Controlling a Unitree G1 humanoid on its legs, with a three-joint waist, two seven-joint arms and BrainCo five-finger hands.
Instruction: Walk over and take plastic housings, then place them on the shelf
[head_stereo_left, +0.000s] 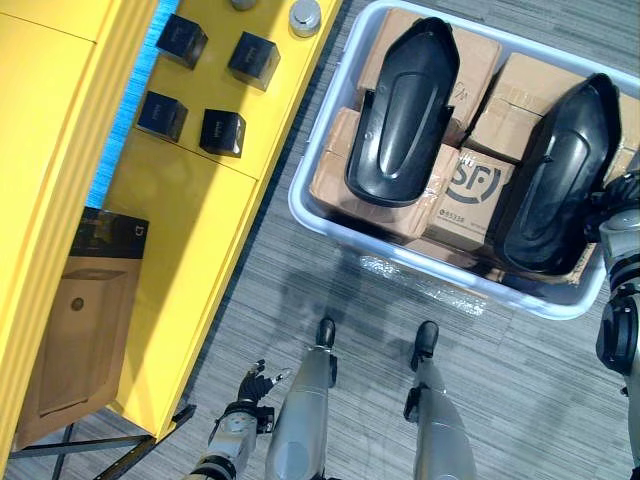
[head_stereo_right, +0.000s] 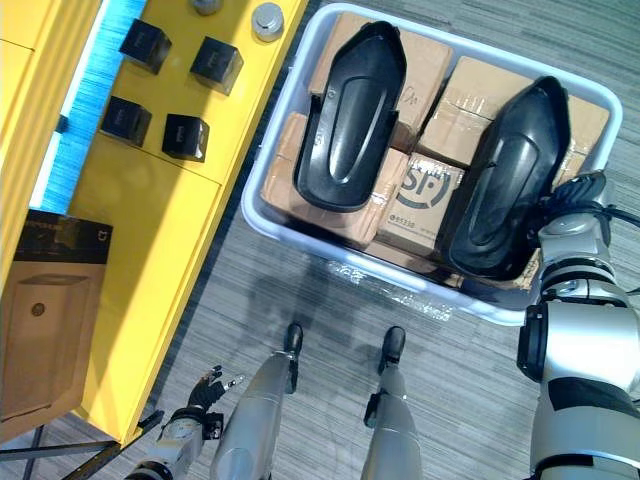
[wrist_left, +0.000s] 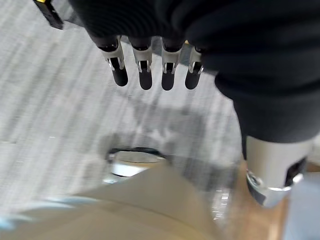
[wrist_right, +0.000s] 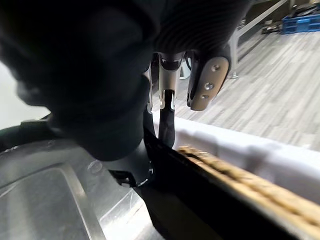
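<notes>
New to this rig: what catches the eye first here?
Two black plastic housings lie on cardboard boxes in a bin, the right hand at the edge of the right housing. A yellow shelf carrying small black boxes stands at the robot's left, the left hand low beside it.

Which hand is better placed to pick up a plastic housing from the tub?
Right: the right hand is at the edge of a black housing in the white tub; the left hand hangs open, far from it.

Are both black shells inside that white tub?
Yes, both in: the left housing and right housing lie on cardboard boxes inside the white tub.
</notes>
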